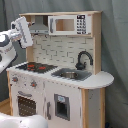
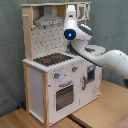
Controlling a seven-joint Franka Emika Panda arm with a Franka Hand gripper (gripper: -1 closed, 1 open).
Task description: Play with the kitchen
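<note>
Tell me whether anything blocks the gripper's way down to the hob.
Nothing visible does. The gripper hangs by the grey hood, and in both exterior views only open air lies between it and the bare hob below.
</note>
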